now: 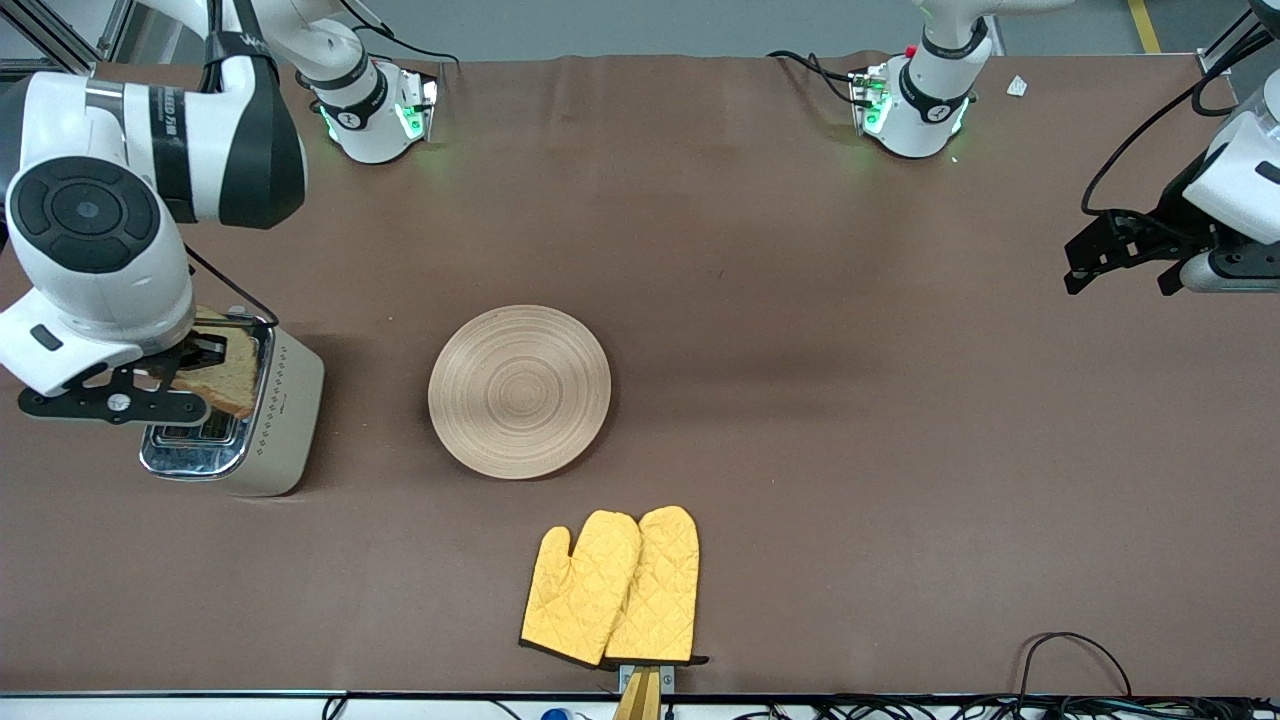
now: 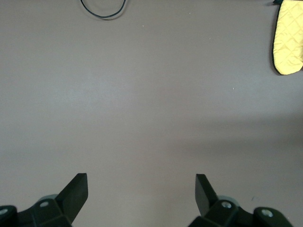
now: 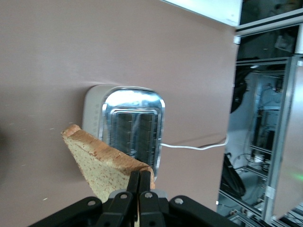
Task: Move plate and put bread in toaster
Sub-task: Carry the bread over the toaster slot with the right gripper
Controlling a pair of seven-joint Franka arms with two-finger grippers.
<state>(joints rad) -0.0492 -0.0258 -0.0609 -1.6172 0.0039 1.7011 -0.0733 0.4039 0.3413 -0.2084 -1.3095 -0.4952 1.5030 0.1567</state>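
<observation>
My right gripper point(image 1: 190, 368) is shut on the bread point(image 1: 228, 374), a brown slice with a darker crust, and holds it in the air over the chrome top of the cream toaster point(image 1: 262, 420) at the right arm's end of the table. In the right wrist view the bread point(image 3: 102, 165) hangs tilted from my closed fingertips point(image 3: 134, 183) above the toaster point(image 3: 134, 127) and its slots. The round wooden plate point(image 1: 520, 391) lies empty near the table's middle. My left gripper point(image 1: 1120, 262) is open and waits in the air at the left arm's end; in its own view it point(image 2: 141, 189) is over bare tabletop.
Two yellow oven mitts point(image 1: 617, 587) lie nearer the front camera than the plate; one shows in the left wrist view point(image 2: 289, 38). A white cord point(image 3: 196, 145) runs from the toaster. A black cable loop point(image 1: 1075, 660) lies by the front edge near the left arm's end.
</observation>
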